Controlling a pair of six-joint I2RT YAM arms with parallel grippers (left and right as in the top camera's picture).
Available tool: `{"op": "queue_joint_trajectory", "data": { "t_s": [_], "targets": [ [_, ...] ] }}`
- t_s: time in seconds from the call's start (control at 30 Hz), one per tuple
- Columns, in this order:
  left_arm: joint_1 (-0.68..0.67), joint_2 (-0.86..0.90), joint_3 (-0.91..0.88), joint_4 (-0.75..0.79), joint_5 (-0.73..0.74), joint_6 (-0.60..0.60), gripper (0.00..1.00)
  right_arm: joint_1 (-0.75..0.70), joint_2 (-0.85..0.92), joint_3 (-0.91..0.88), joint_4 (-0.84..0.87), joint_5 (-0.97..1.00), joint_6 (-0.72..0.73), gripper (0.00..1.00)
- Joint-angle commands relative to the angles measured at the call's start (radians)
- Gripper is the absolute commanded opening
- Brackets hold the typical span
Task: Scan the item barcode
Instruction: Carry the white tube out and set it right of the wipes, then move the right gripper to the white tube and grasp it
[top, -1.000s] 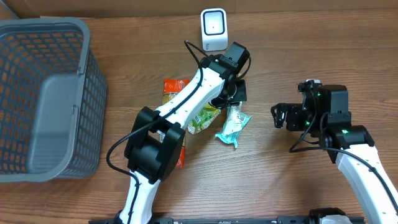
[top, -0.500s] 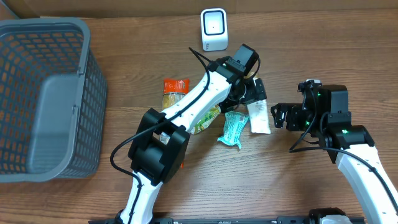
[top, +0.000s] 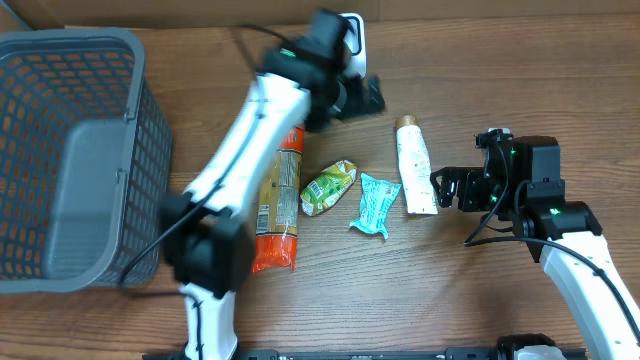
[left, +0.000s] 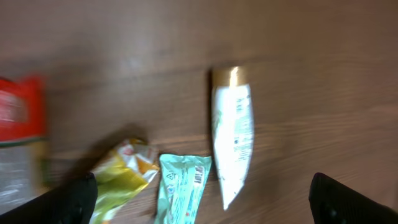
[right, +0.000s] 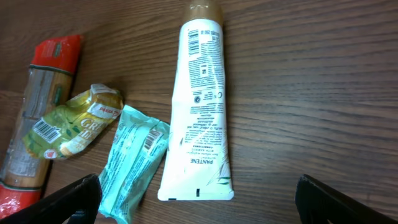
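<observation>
Waiting open-jawed beside the tube

The right gripper stands with its jaws spread wide and nothing between them, just beside the white tube, which lies flat on the table, gold cap pointing away from the robot. The left gripper is smeared by motion in the overhead view, though its wrist camera shows the fingers apart and empty, up near the scanner.

The tube looks like soft, light plastic with a smooth skin: it should squash and may slip if pinched at the flat crimped tail. Taking it across the firmer middle seems best, leaving the barcode near the cap uncovered.

Left of the tube lie a teal packet, touching its lower edge, a crumpled green and yellow packet and a long red package. The grey basket, well apart at the far left, appears to hold nothing.
</observation>
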Motion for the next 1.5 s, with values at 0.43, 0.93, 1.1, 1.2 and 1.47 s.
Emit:
{"op": "queue_joint_trajectory", "data": {
  "t_s": [0.43,0.93,1.1,1.2,1.47],
  "targets": [
    [0.101,-0.417,0.121,-0.291,-0.197,0.338,1.00,-0.001,0.003,0.200,-0.207,-0.271,-0.047,0.98],
    [0.101,-0.409,0.121,-0.362,-0.203,0.338,0.99,-0.001,0.116,0.361,-0.461,-0.184,-0.180,0.98],
    [0.101,-0.409,0.121,-0.355,-0.212,0.339,0.99,-0.001,0.271,0.361,-0.388,-0.184,-0.193,0.98],
    [0.101,-0.409,0.121,-0.345,-0.238,0.344,1.00,-0.001,0.342,0.361,-0.331,-0.184,-0.193,0.98],
    [0.101,-0.409,0.121,-0.313,-0.448,0.357,1.00,-0.001,0.505,0.361,-0.195,-0.180,-0.212,0.98]
  ]
}}
